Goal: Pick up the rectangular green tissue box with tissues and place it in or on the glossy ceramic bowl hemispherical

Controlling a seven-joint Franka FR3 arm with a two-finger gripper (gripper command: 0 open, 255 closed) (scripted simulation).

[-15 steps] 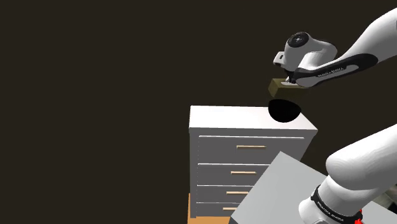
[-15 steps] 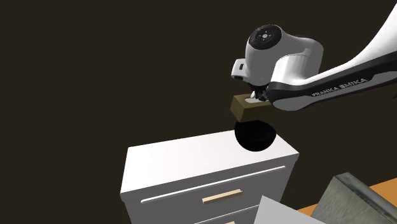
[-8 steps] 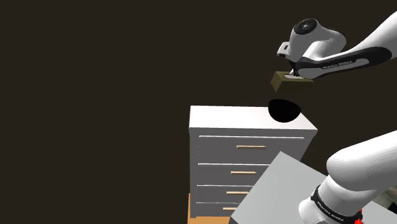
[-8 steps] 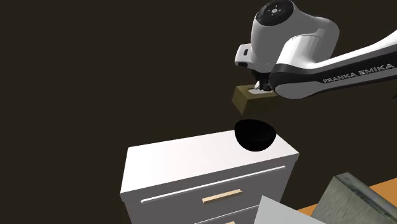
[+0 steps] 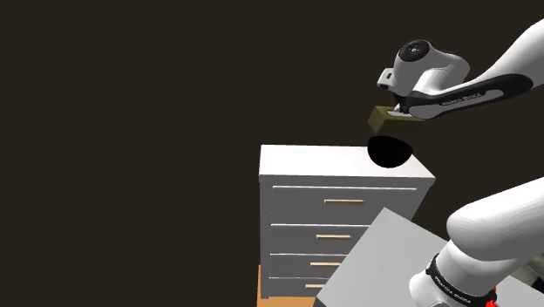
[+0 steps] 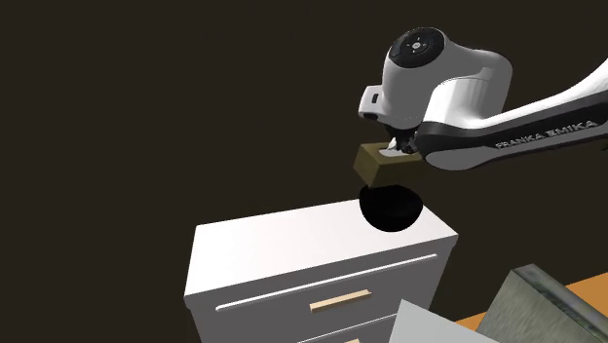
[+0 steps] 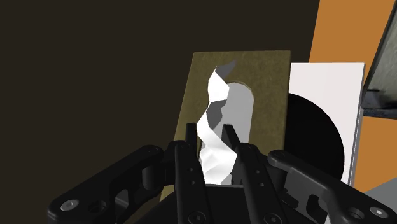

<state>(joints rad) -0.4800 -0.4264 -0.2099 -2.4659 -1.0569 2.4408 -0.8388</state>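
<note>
Shoulder view: the olive tissue box (image 5: 381, 118) hangs just above the black bowl (image 5: 390, 151) on the dresser (image 5: 314, 161), fingers (image 7: 189, 156) clenched on its tissue; pickup done, lowering and release remain.

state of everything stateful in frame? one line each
tissue box, lifted, hanging by its tissue close above the bowl, not in it
gripper, shut on the tissue box's tissue
bowl, upright on the dresser top
drawers, those in view shut
</note>
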